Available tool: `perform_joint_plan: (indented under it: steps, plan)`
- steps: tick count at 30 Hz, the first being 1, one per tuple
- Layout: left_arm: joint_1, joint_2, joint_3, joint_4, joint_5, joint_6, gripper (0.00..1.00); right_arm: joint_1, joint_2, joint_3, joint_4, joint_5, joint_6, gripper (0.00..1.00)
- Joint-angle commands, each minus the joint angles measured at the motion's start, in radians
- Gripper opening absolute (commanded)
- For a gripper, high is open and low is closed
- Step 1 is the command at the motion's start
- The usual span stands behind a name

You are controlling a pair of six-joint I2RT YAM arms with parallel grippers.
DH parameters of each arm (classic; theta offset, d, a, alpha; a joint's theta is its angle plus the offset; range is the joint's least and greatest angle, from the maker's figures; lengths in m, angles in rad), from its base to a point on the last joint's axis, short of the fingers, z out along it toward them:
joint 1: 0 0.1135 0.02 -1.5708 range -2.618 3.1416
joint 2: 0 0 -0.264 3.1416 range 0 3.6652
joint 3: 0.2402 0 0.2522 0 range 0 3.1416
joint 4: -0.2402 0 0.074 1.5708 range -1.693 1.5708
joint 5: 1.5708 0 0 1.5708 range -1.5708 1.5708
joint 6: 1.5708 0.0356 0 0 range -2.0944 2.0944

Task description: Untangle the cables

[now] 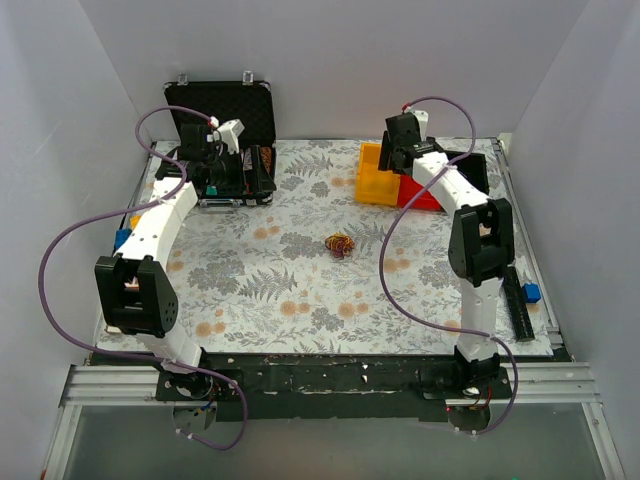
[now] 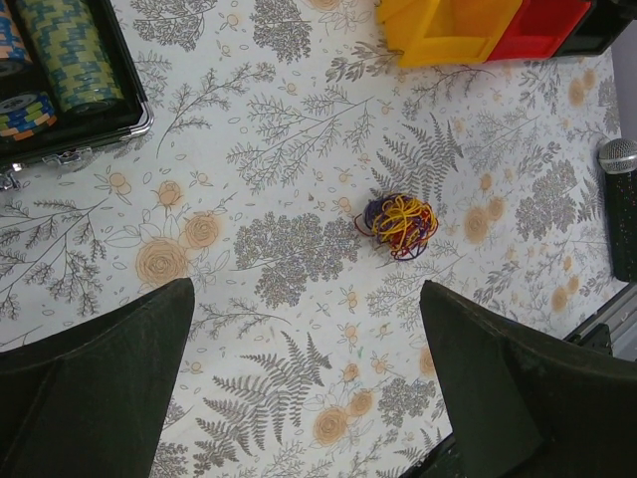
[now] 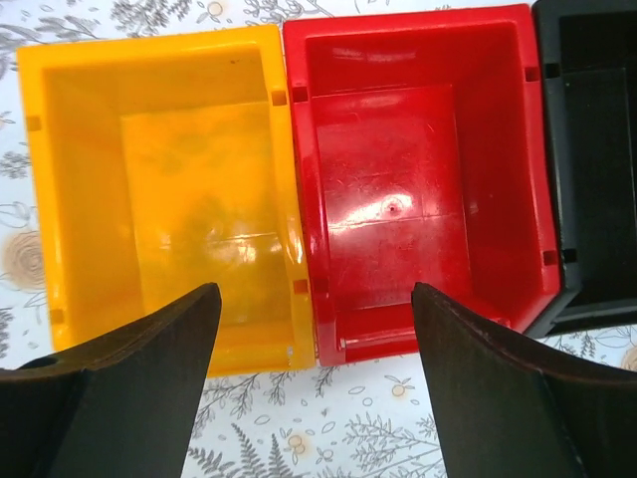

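Observation:
The cables (image 1: 340, 245) lie as one small knot of yellow, dark red and purple wires on the floral cloth near the table's middle. The knot also shows in the left wrist view (image 2: 399, 225), well ahead of the fingers. My left gripper (image 1: 228, 133) hangs high over the back left, near the black case, open and empty. My right gripper (image 1: 403, 140) hangs at the back right above the bins, open and empty; its fingers (image 3: 129, 398) frame the near edge of the yellow and red bins.
An open black case (image 1: 225, 140) with poker chips (image 2: 70, 55) stands at the back left. A yellow bin (image 3: 159, 189), a red bin (image 3: 418, 179) and a black bin (image 3: 592, 149) stand side by side at the back right. A black bar with a blue block (image 1: 531, 293) lies along the right edge.

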Motion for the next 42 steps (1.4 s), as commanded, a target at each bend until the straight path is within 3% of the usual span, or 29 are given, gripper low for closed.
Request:
perform_joint_plan:
  steps: [1, 7, 12, 16, 22, 32, 35, 42]
  plan:
    - [0.007, -0.026, 0.046, -0.046, 0.025, 0.009, 0.98, -0.011, 0.062, 0.069, 0.037, 0.032, -0.021, 0.84]
    - [0.018, -0.028, 0.037, -0.029, 0.011, -0.014, 0.98, -0.029, 0.120, 0.051, 0.069, -0.017, -0.052, 0.67]
    - [0.027, -0.044, 0.025, -0.006, -0.001, -0.028, 0.98, -0.031, 0.128, 0.025, 0.076, -0.081, -0.052, 0.36]
    - [0.033, -0.057, 0.014, 0.004, -0.007, -0.034, 0.98, -0.024, 0.059, -0.119, 0.158, -0.152, -0.036, 0.16]
    - [0.033, -0.089, -0.021, 0.030, -0.013, -0.037, 0.98, 0.064, -0.021, -0.281, 0.249, -0.167, -0.032, 0.07]
    - [0.033, -0.143, -0.076, 0.038, -0.036, -0.023, 0.98, 0.250, -0.047, -0.331, 0.194, -0.098, 0.071, 0.01]
    - [0.033, -0.159, -0.090, 0.040, -0.052, -0.015, 0.98, 0.305, -0.073, -0.356, 0.139, -0.034, 0.135, 0.01]
    - [0.033, -0.196, -0.111, 0.041, -0.055, 0.009, 0.98, 0.426, -0.237, -0.586, 0.073, 0.026, 0.358, 0.01]
